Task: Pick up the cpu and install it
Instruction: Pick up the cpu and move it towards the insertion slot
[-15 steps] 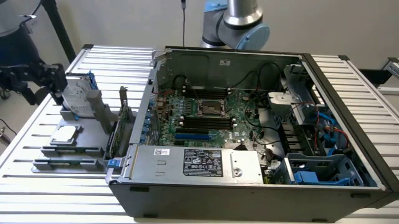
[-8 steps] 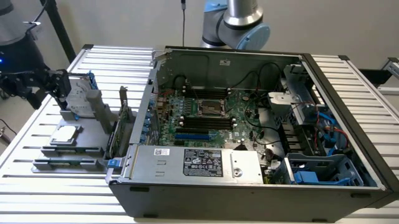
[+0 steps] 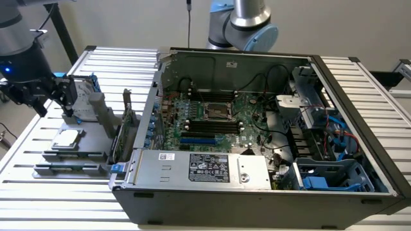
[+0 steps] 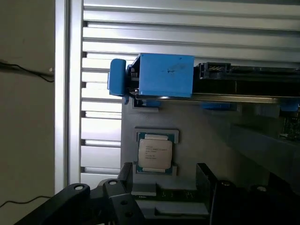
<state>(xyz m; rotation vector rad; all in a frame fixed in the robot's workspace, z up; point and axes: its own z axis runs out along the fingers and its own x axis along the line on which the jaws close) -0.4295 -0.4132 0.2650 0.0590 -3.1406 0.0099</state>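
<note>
The cpu (image 3: 66, 138) is a small square chip with a silvery top, lying flat in a recess of a grey holder (image 3: 96, 126) on the slatted table, at the exterior view's left. My gripper (image 3: 38, 103) hangs above and slightly beyond it, apart from it, open and holding nothing. In the wrist view the cpu (image 4: 154, 153) lies just ahead of the gripper (image 4: 164, 172), between its black fingers (image 4: 126, 176). The motherboard's socket (image 3: 217, 113) sits inside the open computer case (image 3: 257, 192).
A silver hard drive with blue brackets (image 3: 80, 94) (image 4: 166, 75) stands upright on the holder just behind the cpu. Green cards (image 3: 123, 130) stand between the holder and the case wall. A second arm's base (image 3: 247, 24) rises behind the case.
</note>
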